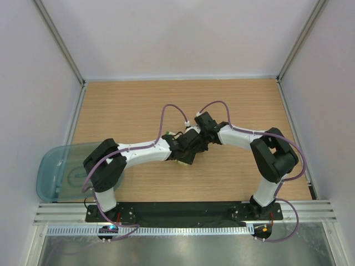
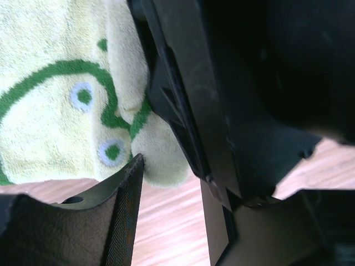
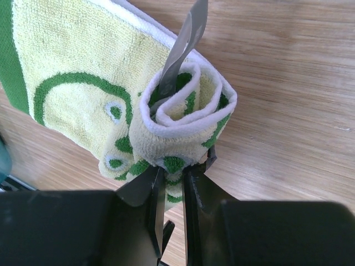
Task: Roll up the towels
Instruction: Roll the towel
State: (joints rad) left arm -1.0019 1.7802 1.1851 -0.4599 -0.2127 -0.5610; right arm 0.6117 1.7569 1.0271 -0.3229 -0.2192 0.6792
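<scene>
Two arms nose to nose mid-table, so where's the cloth and who's got it? On the overhead cam I only catch a scrap of yellow-green under the black wrists. /kip

It's there: the green-and-cream doodle towel (image 3: 83,66) is down at the middle of the wooden table (image 1: 127,111), right under where the grippers meet. Can't say if it's fully resting on the wood. One end is curled into a loose coil, with the white backing showing as a spiral, and the rest spreads away from it. The right gripper (image 3: 173,169) has its fingers pinched together on the edge of that coil. A thin grey blade pokes up out of the middle of the spiral, no idea whose. /mo

And the other one? /kip

The left gripper (image 1: 187,148) is right up against the towel. In its own cam one dark finger (image 2: 111,205) touches the terry edge with its tip. A big blurry black body fills the rest of that view, but the fingers are part open. /mo

Room stuff? /kip

Light wood-grain top, pale walls (image 1: 183,33) on three sides, aluminium posts (image 1: 58,39) running up the back corners. A translucent teal bin (image 1: 58,172) sits at the table's left edge, just beside the left arm's base. There's a black mounting plate (image 1: 188,210) under both bases, with a brushed metal sheet (image 1: 183,249) in front of it. Purple cables (image 1: 163,119) loop over both arms. /mo
</scene>
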